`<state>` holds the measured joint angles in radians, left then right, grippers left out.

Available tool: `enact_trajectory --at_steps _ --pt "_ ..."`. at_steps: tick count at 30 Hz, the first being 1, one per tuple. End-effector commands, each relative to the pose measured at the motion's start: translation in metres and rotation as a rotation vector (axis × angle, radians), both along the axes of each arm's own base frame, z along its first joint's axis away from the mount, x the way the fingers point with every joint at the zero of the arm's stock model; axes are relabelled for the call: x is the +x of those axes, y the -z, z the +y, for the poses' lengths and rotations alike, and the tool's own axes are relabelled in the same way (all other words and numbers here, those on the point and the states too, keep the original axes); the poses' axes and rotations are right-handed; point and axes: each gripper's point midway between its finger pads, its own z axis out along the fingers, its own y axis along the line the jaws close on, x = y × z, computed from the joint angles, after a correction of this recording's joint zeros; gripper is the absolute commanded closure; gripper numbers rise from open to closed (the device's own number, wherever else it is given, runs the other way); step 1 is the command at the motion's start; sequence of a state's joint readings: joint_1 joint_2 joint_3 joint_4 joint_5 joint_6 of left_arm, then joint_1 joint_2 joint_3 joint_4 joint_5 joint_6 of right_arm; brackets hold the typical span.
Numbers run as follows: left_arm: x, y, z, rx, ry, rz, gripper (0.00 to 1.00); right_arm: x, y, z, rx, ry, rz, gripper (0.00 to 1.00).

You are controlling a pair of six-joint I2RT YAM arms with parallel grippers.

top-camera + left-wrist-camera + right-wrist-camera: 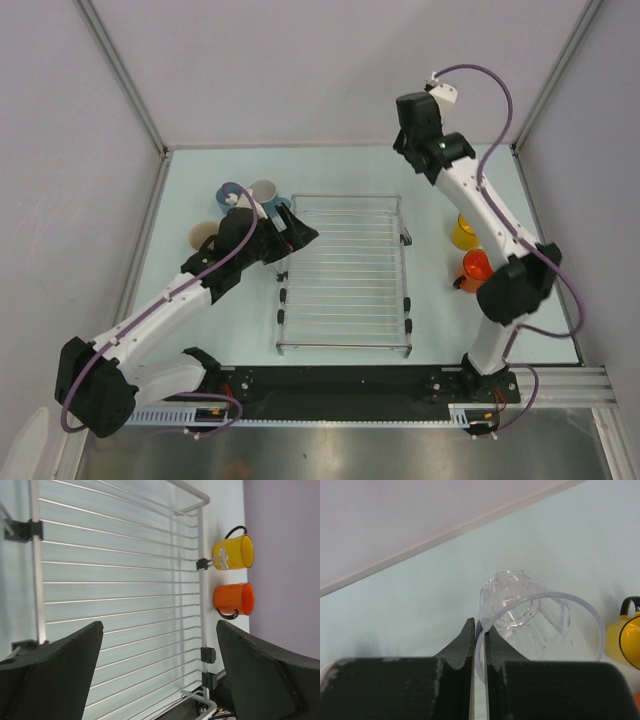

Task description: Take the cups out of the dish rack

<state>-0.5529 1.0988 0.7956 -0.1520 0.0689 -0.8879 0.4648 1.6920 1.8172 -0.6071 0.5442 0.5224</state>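
Observation:
The silver wire dish rack (345, 275) lies flat mid-table with no cup on its bars. My left gripper (297, 228) hovers at the rack's far left corner, open and holding nothing; in its wrist view the wide-apart fingers (60, 670) frame the rack (120, 580). Behind it stand two light blue cups (232, 192) (265, 191) and a beige cup (205, 236). A yellow cup (465, 232) and an orange mug (476, 268) sit right of the rack. My right gripper (479, 635), at the far right of the table, is shut on the rim of the clear glass (540, 625), which hangs tilted.
The back wall meets the table just beyond the clear glass. The yellow cup (625, 635) is well below the raised glass, to its right. Black rack feet (207, 655) line the rack's edges. Frame posts stand at the table's far corners.

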Motion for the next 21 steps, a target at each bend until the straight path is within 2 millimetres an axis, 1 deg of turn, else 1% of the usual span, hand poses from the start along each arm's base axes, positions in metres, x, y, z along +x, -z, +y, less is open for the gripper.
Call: enact_trajectory --at_steps 1,2,3,4,5,6,7,8,9,10,11,14,18,19,21 --pt "-0.007 0.001 0.019 0.035 -0.074 0.036 0.01 0.028 0.006 -0.026 -0.026 0.051 0.134 1.00" --pt "-0.009 0.005 0.020 0.038 -0.075 0.045 0.01 0.046 0.039 -0.023 -0.059 0.060 0.207 1.00" --pt "-0.012 0.011 0.022 0.045 -0.077 0.064 0.01 0.054 0.044 -0.032 -0.060 0.081 0.225 1.00" --pt "-0.011 0.017 0.028 0.069 -0.108 0.075 0.01 0.061 0.029 -0.035 -0.047 0.089 0.205 1.00" --pt "-0.012 0.021 0.030 0.079 -0.111 0.089 0.02 0.073 0.052 -0.036 -0.066 0.099 0.247 1.00" --pt "-0.014 0.027 0.031 0.090 -0.114 0.109 0.01 0.080 0.056 -0.042 -0.064 0.113 0.252 1.00" --pt "-0.014 0.032 0.031 0.097 -0.113 0.122 0.02 0.084 0.054 -0.045 -0.058 0.121 0.242 1.00" --pt "-0.015 0.035 0.031 0.101 -0.114 0.133 0.02 0.089 0.068 -0.047 -0.065 0.129 0.266 1.00" --pt "-0.016 0.040 0.031 0.110 -0.114 0.153 0.02 0.091 0.075 -0.055 -0.051 0.149 0.278 1.00" --pt "-0.017 0.046 0.031 0.120 -0.111 0.174 0.02 0.092 0.083 -0.057 -0.049 0.151 0.297 1.00" --pt "-0.018 0.050 0.029 0.120 -0.104 0.191 0.02 0.092 0.098 -0.059 -0.055 0.159 0.331 1.00" --pt "-0.019 0.066 0.028 0.133 -0.106 0.241 0.03 0.090 0.127 -0.063 -0.070 0.169 0.396 1.00" --pt "-0.022 0.079 0.019 0.139 -0.067 0.302 0.04 0.090 0.149 -0.063 -0.081 0.164 0.439 1.00" --pt "-0.023 0.082 0.018 0.141 -0.063 0.314 0.05 0.091 0.150 -0.063 -0.082 0.157 0.441 1.00" --pt "-0.023 0.085 0.015 0.144 -0.055 0.333 0.06 0.090 0.159 -0.061 -0.084 0.152 0.461 1.00"
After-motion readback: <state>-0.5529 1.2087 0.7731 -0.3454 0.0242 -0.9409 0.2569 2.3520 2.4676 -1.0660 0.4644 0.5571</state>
